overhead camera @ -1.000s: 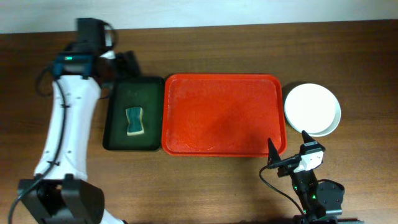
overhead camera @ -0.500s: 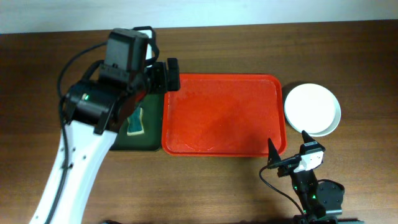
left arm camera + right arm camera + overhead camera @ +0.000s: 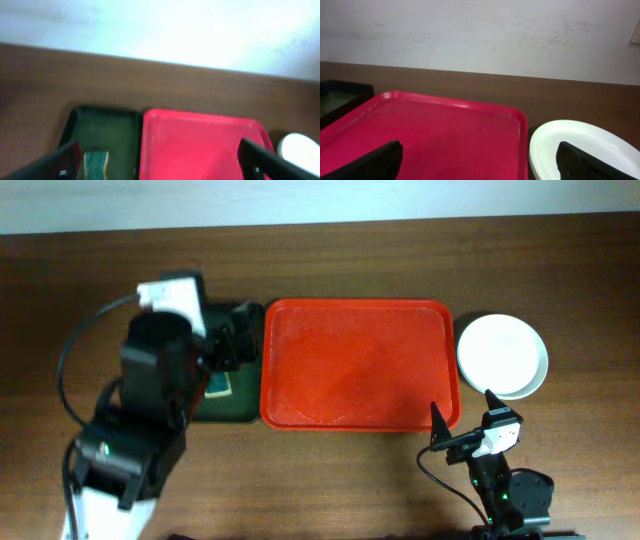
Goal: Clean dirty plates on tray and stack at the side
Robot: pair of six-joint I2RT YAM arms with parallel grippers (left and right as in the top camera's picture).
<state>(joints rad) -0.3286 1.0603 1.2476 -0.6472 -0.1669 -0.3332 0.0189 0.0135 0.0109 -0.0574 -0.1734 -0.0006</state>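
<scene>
The red tray (image 3: 350,365) lies in the middle of the table with nothing on it. To its right the plates (image 3: 502,356) sit stacked on the table, a white one on top. My left gripper (image 3: 240,345) hangs open above the dark green tray's right edge, pointing toward the red tray (image 3: 200,145), and holds nothing. The right gripper (image 3: 463,413) stands open and unladen near the red tray's front right corner. In the right wrist view its fingers frame the red tray (image 3: 435,135) and the plates (image 3: 575,145).
A dark green tray (image 3: 215,405) lies left of the red one, holding a green and yellow sponge (image 3: 95,162) that my left arm mostly covers from above. The left arm's white link runs down to the front left. A pale wall lies beyond the table's far edge.
My left arm has swung from the table's back left, out over the green tray, then drawn back toward the front. The right arm, the tray and the plates have not moved.
</scene>
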